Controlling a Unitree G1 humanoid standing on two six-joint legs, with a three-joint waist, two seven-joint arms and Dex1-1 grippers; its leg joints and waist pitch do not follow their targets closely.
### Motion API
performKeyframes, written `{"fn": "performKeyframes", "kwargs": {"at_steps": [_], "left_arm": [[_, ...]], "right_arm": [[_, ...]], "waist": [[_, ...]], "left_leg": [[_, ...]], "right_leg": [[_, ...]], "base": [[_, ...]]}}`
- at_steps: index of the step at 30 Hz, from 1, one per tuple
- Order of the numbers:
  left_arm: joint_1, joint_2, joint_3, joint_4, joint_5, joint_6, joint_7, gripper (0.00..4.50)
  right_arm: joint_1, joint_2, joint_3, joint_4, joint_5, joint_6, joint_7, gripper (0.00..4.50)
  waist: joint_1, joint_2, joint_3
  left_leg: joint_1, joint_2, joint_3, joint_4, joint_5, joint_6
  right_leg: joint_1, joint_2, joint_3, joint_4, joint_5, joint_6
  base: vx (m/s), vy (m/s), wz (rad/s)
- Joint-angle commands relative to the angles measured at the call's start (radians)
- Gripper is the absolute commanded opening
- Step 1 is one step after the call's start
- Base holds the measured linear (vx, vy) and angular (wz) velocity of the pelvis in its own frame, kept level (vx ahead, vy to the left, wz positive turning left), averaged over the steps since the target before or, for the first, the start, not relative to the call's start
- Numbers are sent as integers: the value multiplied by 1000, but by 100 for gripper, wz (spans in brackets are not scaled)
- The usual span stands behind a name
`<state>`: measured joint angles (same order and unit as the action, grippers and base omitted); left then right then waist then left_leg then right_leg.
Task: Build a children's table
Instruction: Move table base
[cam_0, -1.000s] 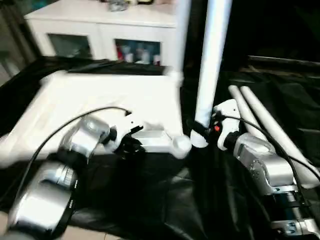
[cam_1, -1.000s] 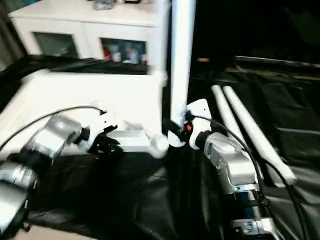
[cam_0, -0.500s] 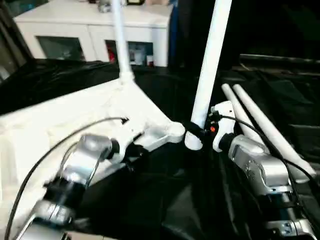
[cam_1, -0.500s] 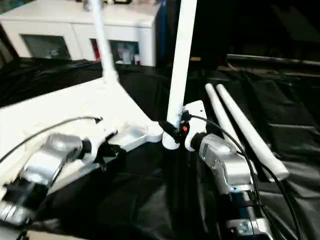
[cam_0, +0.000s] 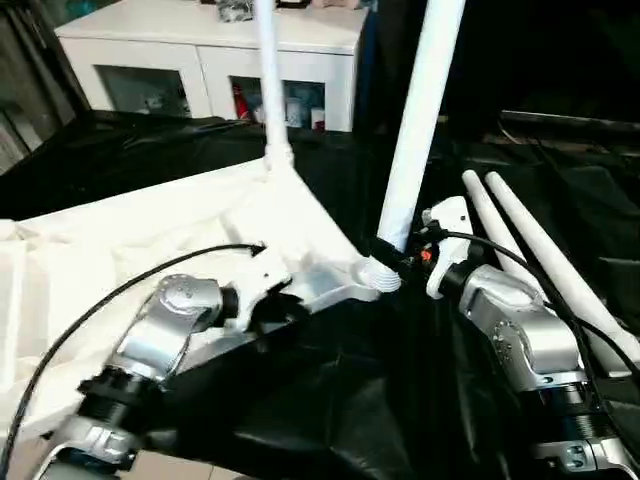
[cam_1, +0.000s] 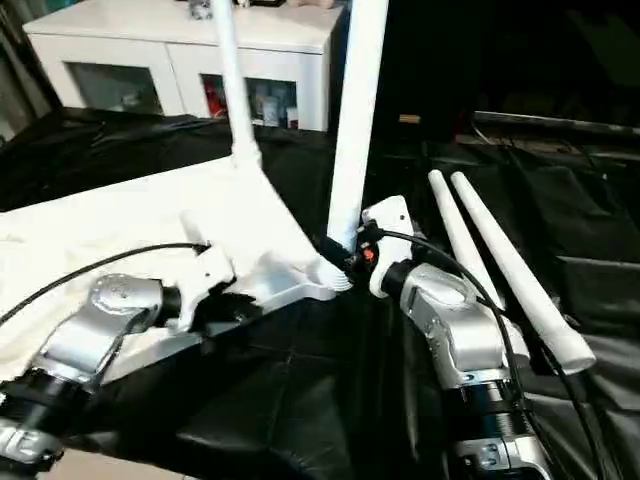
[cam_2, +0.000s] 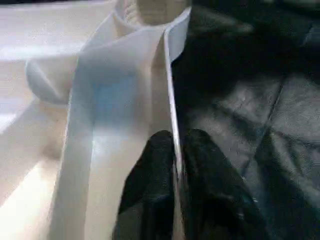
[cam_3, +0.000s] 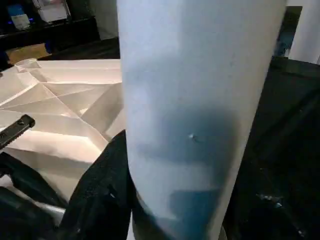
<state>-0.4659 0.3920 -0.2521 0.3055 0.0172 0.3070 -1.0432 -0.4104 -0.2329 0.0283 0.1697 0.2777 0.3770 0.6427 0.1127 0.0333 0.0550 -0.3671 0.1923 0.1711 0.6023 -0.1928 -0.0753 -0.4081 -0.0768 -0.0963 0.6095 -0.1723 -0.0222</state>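
Observation:
The white tabletop (cam_0: 150, 230) lies ribbed side up on black cloth, one corner pointing at my right arm. One white leg (cam_0: 270, 80) stands in its far corner socket. My right gripper (cam_0: 395, 255) is shut on a second leg (cam_0: 415, 120) and holds it upright, its lower end meeting the near corner socket (cam_0: 372, 274). In the right wrist view that leg (cam_3: 195, 115) is close up, with a black finger (cam_3: 107, 192) beside it. My left gripper (cam_2: 176, 160) is shut on the tabletop's thin rim (cam_2: 170, 100), one finger on each side, a short way from that socket.
Two loose white legs (cam_0: 530, 250) lie side by side on the cloth just right of my right forearm. A white cabinet with glass doors (cam_0: 200, 60) stands behind the tabletop. Black cloth (cam_0: 330, 410) covers the floor in front.
The tabletop has swung round so its near corner socket now sits under the held leg's lower end. My left gripper moved with the rim. The camera has also shifted.

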Motion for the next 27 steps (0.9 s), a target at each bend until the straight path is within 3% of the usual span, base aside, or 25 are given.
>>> {"fn": "performKeyframes", "kwargs": {"at_steps": [1,11,17,20,27], "left_arm": [[-23,5,-1,19,11,-18,6,72],[-49,33,-28,90,41,-12,14,75],[-46,44,-42,90,51,36,5,75],[-46,42,-42,91,46,36,5,39],[-50,33,-27,84,13,8,9,4]], "right_arm": [[-15,1,-5,-5,13,-26,11,189],[-17,5,-9,0,18,-30,18,189],[-23,4,-9,9,15,-35,22,189],[-26,3,-10,10,16,-35,24,189],[-33,2,-8,23,17,-34,36,189]], "waist": [[-3,-9,-72],[-6,-9,-67],[-16,-10,-67],[-18,-10,-68],[-18,-11,-66]], "left_leg": [[6,35,-10,-72,-139,37],[8,33,-11,-75,-179,25],[6,33,-12,-75,-170,27],[5,32,-12,-74,-165,30],[8,31,-10,-73,-175,33]], "right_leg": [[56,-74,58,-74,-253,-156],[55,-76,56,-88,-365,-121],[54,-75,56,-87,-354,-125],[55,-75,55,-86,-343,-133],[52,-75,55,-91,-374,-126]], "base": [[0,0,0],[0,0,0],[0,0,0],[0,0,0],[0,0,0]]}}
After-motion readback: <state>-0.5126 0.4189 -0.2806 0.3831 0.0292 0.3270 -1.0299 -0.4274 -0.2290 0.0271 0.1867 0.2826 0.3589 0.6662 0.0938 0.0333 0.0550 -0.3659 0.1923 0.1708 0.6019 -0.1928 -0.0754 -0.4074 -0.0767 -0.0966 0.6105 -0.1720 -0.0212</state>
